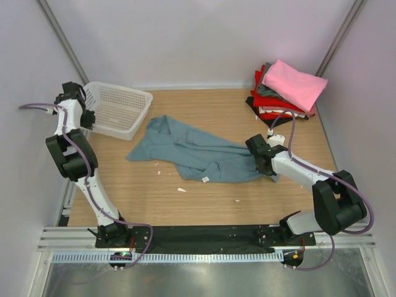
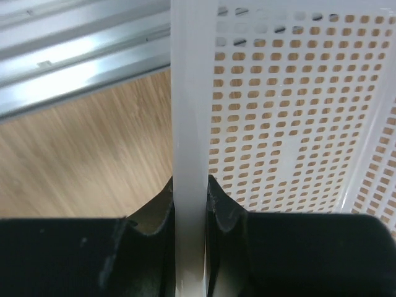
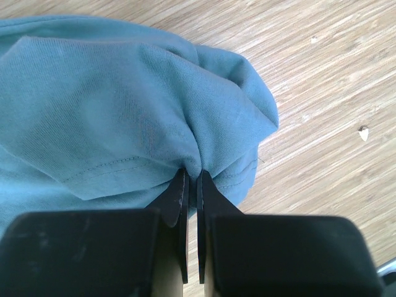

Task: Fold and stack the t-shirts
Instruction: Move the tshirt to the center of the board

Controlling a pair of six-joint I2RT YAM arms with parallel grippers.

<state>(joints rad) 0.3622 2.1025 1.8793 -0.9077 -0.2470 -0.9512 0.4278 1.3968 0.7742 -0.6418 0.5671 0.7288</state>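
The wooden surface (image 1: pixel 204 204) carries one unfolded teal t-shirt (image 1: pixel 198 151), one white lattice basket (image 1: pixel 117 108) and one stack (image 1: pixel 286 93) of folded shirts. The teal t-shirt lies crumpled and partly spread across the middle of the surface, well apart from the stack at the far right corner. Judged status: the stacked shirts are complete. The teal t-shirt remains to be flattened, folded and placed on top. No shirt shows in the basket, so this is probably the last item. The stack shows pink, grey, red, white and black layers, with one pink shirt (image 1: pixel 294 83) uppermost; the exact count cannot be told. Two claws are engaged: the right claw (image 3: pixel 190 179) is clamped on a gathered fold at the teal t-shirt's right end, and the left claw (image 2: pixel 189 192) is clamped on the basket's wall at the far left.
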